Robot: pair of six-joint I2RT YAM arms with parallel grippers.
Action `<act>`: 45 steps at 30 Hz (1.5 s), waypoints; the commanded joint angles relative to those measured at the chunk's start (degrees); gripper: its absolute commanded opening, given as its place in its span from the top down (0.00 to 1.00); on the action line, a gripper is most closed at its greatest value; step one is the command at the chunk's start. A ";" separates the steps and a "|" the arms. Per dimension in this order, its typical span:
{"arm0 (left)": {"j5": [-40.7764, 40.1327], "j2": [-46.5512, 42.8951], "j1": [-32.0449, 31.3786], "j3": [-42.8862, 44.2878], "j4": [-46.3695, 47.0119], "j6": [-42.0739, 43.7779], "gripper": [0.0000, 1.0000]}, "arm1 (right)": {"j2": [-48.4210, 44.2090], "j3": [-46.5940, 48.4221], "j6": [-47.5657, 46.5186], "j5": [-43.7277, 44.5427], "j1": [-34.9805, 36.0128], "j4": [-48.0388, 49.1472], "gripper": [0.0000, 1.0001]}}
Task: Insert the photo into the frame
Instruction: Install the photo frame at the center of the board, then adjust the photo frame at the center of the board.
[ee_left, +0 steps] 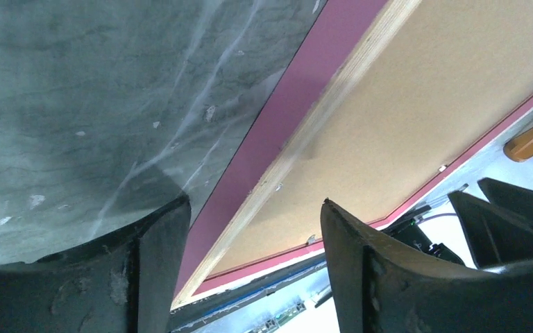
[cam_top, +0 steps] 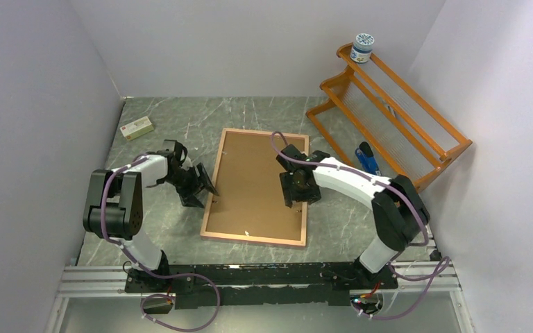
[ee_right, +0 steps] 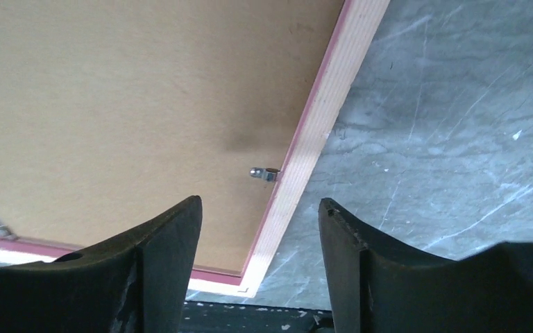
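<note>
The frame (cam_top: 253, 239) lies face down in the middle of the table, its pinkish light-wood rim around a brown backing board (cam_top: 257, 184). The photo is hidden. My left gripper (cam_top: 205, 182) is open and empty at the frame's left edge; in the left wrist view the gripper (ee_left: 255, 205) straddles the rim (ee_left: 298, 104) beside the board (ee_left: 423, 104). My right gripper (cam_top: 295, 194) is open and empty above the frame's right side; in the right wrist view the gripper (ee_right: 260, 202) shows the rim (ee_right: 319, 118), the board (ee_right: 125, 97) and a metal tab (ee_right: 265, 173) between its fingers.
An orange wooden rack (cam_top: 388, 111) leans at the back right with a jar (cam_top: 362, 47) on top. A blue object (cam_top: 368, 158) lies by its foot. A small box (cam_top: 137, 127) sits at the back left. Walls close three sides.
</note>
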 commanded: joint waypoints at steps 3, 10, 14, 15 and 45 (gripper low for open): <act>-1.48 -2.11 1.26 4.17 0.42 1.86 0.21 | -3.40 3.16 3.08 -2.87 -2.19 4.43 0.33; 1.88 2.29 1.41 5.82 4.27 -1.33 0.32 | 3.61 13.46 7.11 -3.58 -2.23 5.11 0.33; 4.93 2.95 1.41 3.92 7.68 -3.05 0.50 | 7.43 19.50 10.60 -3.05 -2.00 5.48 0.34; 6.43 2.85 1.30 3.23 9.50 -3.27 0.54 | 8.76 21.74 10.91 -2.92 -1.80 5.37 0.35; -3.97 -16.90 8.67 -8.15 -1.04 -7.71 0.51 | 44.37 65.99 8.72 14.16 17.80 -7.82 0.33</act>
